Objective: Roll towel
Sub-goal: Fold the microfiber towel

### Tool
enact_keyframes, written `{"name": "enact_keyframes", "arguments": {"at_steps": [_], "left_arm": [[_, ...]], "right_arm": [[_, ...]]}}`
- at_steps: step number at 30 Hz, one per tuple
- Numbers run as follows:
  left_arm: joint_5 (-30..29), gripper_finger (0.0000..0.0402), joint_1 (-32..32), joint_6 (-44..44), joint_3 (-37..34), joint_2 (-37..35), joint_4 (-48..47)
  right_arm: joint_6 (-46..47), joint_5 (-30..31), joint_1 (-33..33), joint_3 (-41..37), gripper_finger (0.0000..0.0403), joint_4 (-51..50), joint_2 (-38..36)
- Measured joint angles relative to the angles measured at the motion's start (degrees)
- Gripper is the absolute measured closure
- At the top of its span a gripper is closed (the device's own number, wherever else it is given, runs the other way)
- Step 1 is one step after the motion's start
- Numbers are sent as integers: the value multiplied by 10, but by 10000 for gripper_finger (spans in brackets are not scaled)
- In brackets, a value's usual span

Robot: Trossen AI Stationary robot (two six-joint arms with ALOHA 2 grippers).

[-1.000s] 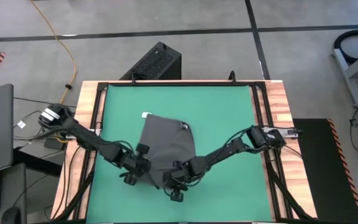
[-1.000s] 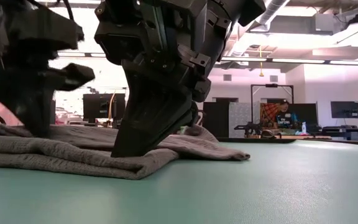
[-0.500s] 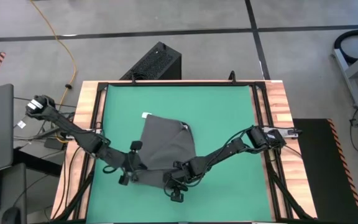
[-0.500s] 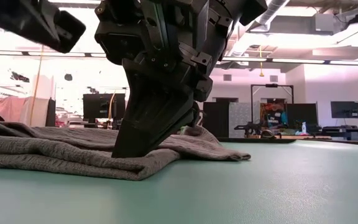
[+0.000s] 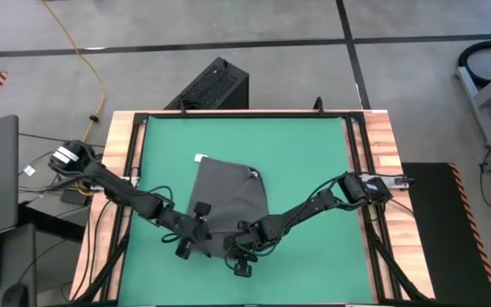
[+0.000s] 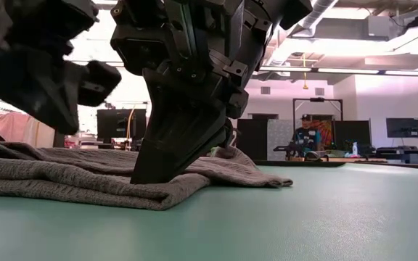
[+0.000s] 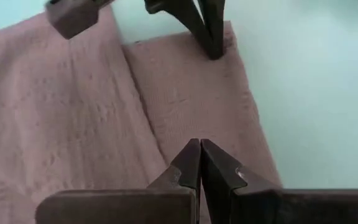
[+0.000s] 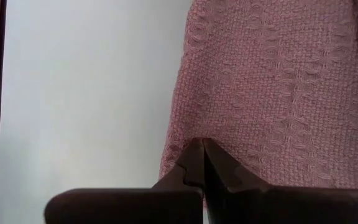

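A dark grey towel (image 5: 224, 205) is lying partly folded near the middle of a green mat (image 5: 314, 153), its long axis running from the far side of the table toward the near edge, with a small white tag (image 5: 199, 158) showing at its far left corner. Both arms are reaching in toward the towel's near end. The right gripper (image 5: 239, 249) is pressing its tips down on the near edge of the cloth, fingers closed tight together — whether it is pinching any fabric between them cannot be told from these views. The left gripper (image 5: 196, 230) is poised just above the towel's near left part, its fingers also closed together and holding nothing; the left wrist view is showing them (image 7: 199, 163) over a folded strip of cloth, with the right arm's closed fingertips planted at the strip's other end. Both grippers are about equally close to the near edge, so a roll would likely be running from there toward the far side. The mat beyond the towel is lying bare — nothing is blocking that path. In the room behind, a person (image 6: 305, 133) is standing well away.
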Motion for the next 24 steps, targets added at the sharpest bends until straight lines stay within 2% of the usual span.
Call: {"name": "enact_keyframes", "arguments": {"at_steps": [4, 10, 16, 21, 24], "left_arm": [[29, 402, 21, 17, 0, 48, 24], [25, 401, 54, 31, 0, 84, 32], [-7, 401, 95, 22, 1, 74, -1], [-26, 401, 118, -4, 0, 35, -78], [-71, 401, 125, -8, 0, -1, -134]], "right_arm": [[0, 0, 0, 0, 389, 0, 0], [0, 0, 0, 0, 389, 0, 0], [4, 0, 0, 0, 389, 0, 0], [5, 3, 4, 0, 389, -2, 0], [9, 5, 6, -6, 389, 4, 0]]}}
